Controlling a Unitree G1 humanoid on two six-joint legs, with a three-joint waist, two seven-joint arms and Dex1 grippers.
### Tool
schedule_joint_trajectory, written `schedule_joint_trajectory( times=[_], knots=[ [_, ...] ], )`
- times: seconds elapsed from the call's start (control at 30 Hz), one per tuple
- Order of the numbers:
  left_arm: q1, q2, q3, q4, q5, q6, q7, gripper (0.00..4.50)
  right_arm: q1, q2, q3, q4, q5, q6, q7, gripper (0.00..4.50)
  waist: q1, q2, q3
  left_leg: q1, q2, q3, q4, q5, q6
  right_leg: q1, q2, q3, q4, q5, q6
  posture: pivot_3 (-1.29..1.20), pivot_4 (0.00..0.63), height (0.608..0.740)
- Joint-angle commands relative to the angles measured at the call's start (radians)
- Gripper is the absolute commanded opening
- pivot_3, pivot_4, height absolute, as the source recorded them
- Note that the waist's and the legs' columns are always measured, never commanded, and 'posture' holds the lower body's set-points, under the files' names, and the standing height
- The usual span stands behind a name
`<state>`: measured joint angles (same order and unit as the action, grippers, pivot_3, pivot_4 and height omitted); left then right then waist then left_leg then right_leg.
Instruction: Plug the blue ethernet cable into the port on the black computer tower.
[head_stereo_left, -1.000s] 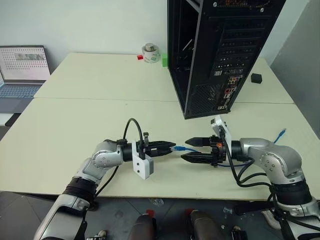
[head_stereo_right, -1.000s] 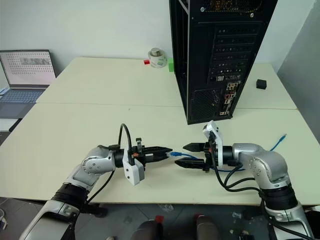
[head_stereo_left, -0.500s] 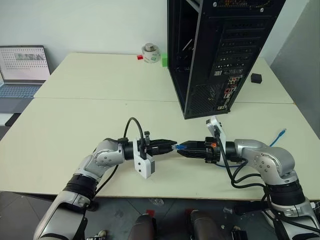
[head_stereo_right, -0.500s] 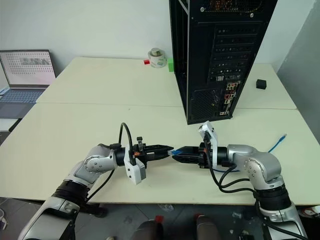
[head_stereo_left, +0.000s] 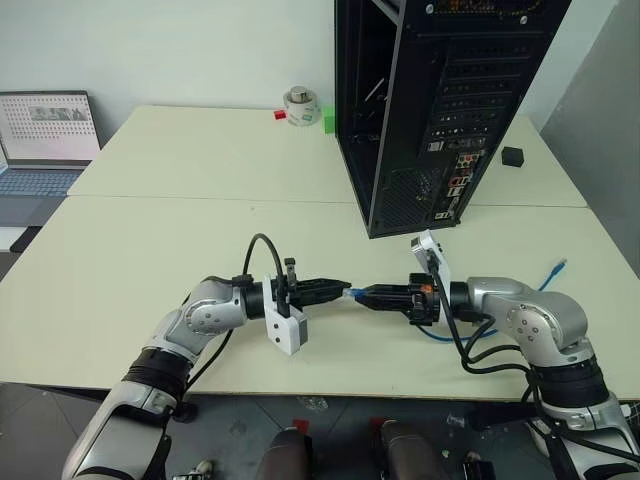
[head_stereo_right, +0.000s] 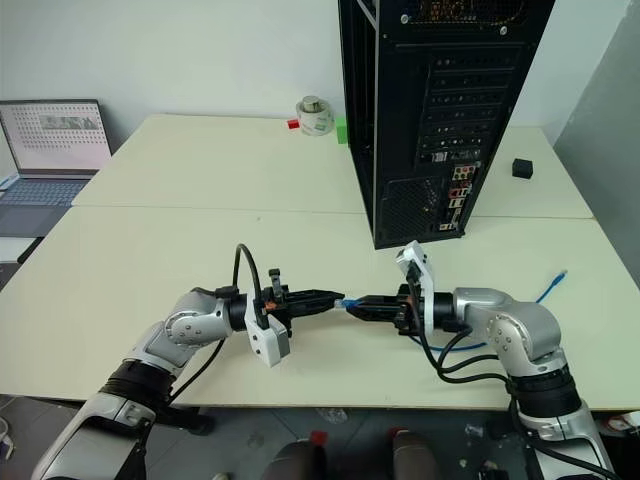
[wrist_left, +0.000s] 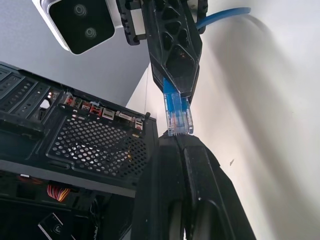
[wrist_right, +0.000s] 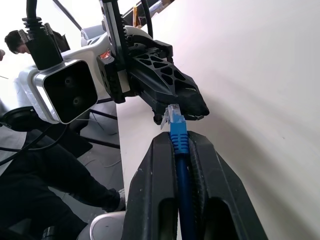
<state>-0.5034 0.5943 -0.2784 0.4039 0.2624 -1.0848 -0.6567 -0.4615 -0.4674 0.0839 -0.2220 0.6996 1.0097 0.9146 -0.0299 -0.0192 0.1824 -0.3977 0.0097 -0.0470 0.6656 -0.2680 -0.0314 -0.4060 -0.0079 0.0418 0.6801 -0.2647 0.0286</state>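
Note:
Above the near part of the table, my two grippers meet tip to tip. My right gripper (head_stereo_left: 360, 294) is shut on the blue ethernet cable (wrist_right: 181, 165), just behind its clear plug (wrist_left: 177, 117). The plug sticks out and touches the tips of my left gripper (head_stereo_left: 344, 290), which is shut. From the right gripper the cable loops over the table (head_stereo_left: 440, 336) to its free end (head_stereo_left: 560, 266) at the right. The black computer tower (head_stereo_left: 440, 90) stands upright at the back, its rear connector panel (head_stereo_left: 456, 187) facing me. The port is too small to pick out among the connectors.
An open laptop (head_stereo_left: 45, 140) sits at the far left. A tape roll (head_stereo_left: 298, 100), a small red piece (head_stereo_left: 280, 114) and a green block (head_stereo_left: 328, 120) lie behind the tower's left side. A small black box (head_stereo_left: 513, 155) rests at its right.
My right gripper's fingers, open around the cable a second ago, have shut on it just behind the plug. Both hands have stayed in place.

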Motion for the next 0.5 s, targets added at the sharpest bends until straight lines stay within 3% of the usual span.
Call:
schedule_joint_trajectory(
  times=[0.03,0.27,0.47,0.5],
  knots=[
    [-0.001,0.017,-0.021,-0.002,-0.027,0.003,-0.008,0.0,-0.032,-0.018,-0.017,-0.014,0.02,-0.006,0.008,0.01,0.0,0.0,0.0,0.0,0.0,0.0,0.0,0.0,0.0,0.0,0.0,0.0,0.0,0.0,0.0,0.0,0.15,0.74],
    [0.041,0.024,-0.016,-0.037,-0.168,0.184,-0.069,1.29,-0.014,-0.058,-0.096,-0.035,0.023,-0.029,-0.028,0.01,0.0,0.0,0.0,0.0,0.0,0.0,0.0,0.0,0.0,0.0,0.0,0.0,0.0,0.0,0.0,0.0,0.15,0.74],
    [0.066,-0.059,0.015,-0.267,-0.367,0.645,-0.092,2.72,0.022,-0.038,-0.243,-0.064,-0.073,-0.175,-0.227,0.01,0.001,0.0,0.0,-0.001,-0.001,0.0,0.0,0.0,0.0,0.0,-0.001,0.0,0.0,0.0,0.0,0.0,0.15,0.74],
    [0.065,-0.075,0.022,-0.304,-0.39,0.71,-0.087,2.76,0.027,-0.032,-0.255,-0.067,-0.093,-0.198,-0.263,0.01,0.001,0.0,0.0,-0.001,-0.001,0.0,0.0,0.0,0.0,0.0,-0.001,0.0,0.0,0.0,0.0,0.0,0.15,0.74]
  ],
)
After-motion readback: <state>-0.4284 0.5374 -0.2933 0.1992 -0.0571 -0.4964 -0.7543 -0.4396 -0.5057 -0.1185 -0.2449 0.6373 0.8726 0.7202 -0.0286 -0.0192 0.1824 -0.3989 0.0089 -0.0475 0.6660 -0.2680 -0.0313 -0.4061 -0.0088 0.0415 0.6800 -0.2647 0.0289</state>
